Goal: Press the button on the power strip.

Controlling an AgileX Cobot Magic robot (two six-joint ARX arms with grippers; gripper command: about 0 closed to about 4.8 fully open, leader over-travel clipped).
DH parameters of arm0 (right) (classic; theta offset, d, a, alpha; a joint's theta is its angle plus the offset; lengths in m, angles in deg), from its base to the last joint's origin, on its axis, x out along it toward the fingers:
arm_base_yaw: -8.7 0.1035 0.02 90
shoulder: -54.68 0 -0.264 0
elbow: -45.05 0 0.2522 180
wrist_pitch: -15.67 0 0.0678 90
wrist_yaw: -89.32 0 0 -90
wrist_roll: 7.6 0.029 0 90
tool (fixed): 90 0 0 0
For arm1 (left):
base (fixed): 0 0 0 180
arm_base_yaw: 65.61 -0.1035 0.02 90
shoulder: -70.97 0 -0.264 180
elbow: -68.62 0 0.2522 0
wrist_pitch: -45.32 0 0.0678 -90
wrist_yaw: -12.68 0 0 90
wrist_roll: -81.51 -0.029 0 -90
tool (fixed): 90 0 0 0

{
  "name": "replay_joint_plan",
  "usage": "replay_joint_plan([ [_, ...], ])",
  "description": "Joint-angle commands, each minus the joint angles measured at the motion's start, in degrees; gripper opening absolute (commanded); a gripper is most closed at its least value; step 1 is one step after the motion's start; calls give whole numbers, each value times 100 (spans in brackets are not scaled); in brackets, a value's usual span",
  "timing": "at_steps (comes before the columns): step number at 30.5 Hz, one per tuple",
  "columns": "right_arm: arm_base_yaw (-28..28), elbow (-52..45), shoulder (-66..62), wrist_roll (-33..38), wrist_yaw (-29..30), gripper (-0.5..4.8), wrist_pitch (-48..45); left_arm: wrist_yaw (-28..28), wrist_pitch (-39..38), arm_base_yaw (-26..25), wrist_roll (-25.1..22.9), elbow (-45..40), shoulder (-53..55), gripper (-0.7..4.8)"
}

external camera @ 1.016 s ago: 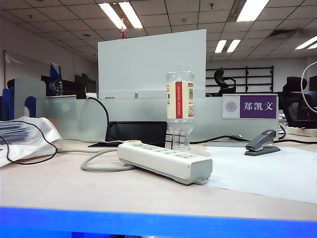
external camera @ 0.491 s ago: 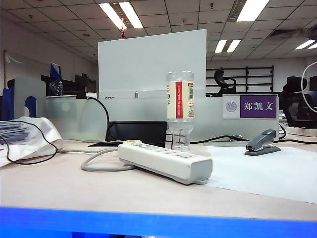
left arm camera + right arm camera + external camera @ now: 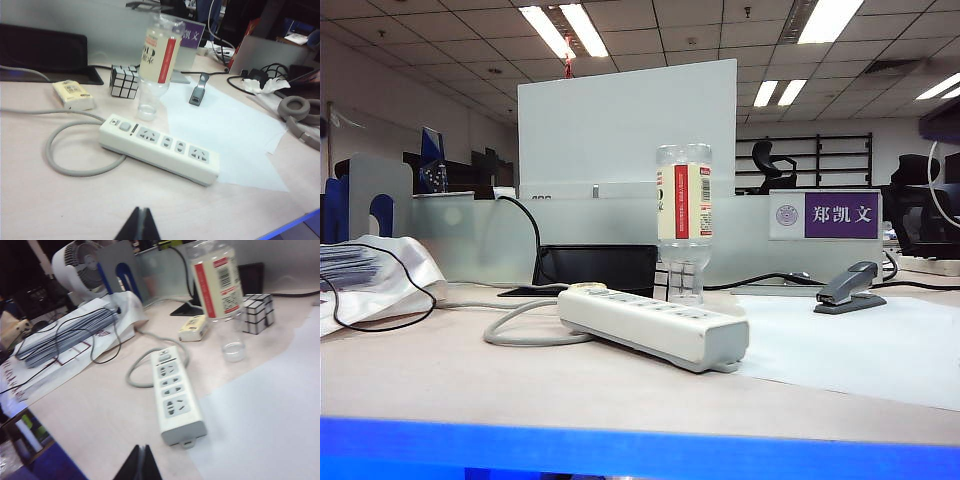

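The power strip (image 3: pixel 159 148) is lying flat on the pale worktop (image 3: pixel 60 200), its long axis running diagonally, button (image 3: pixel 124 126) end and looping grey cable (image 3: pixel 65 150) pointing away from the bottle-side paper. The left tool (image 3: pixel 140 225) is hovering near it, tips together; the right tool (image 3: pixel 141 464) is hovering beyond its free end, tips together. An upside-down plastic bottle (image 3: pixel 684 220) is standing just behind, in an office.

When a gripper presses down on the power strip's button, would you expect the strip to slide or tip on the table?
The power strip lies flat and long, so tipping seems unlikely. Its button sits near the cable end; the thick looped cable may resist sliding. The smooth table might still allow a slight shift. Both left gripper and right gripper are shut, well short of it.
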Motion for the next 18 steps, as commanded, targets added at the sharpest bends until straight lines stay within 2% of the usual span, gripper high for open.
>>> replay_joint_plan([
  [1,0,-162,7,22,101,3,-289,-33,114,-7,-13,-85,-9,-6],
  [10,0,-348,7,-28,24,3,-498,-363,162,-7,-46,-424,-9,-6],
  [18,0,-348,7,-66,-151,3,-516,-424,186,-7,-111,-424,-9,-5],
])
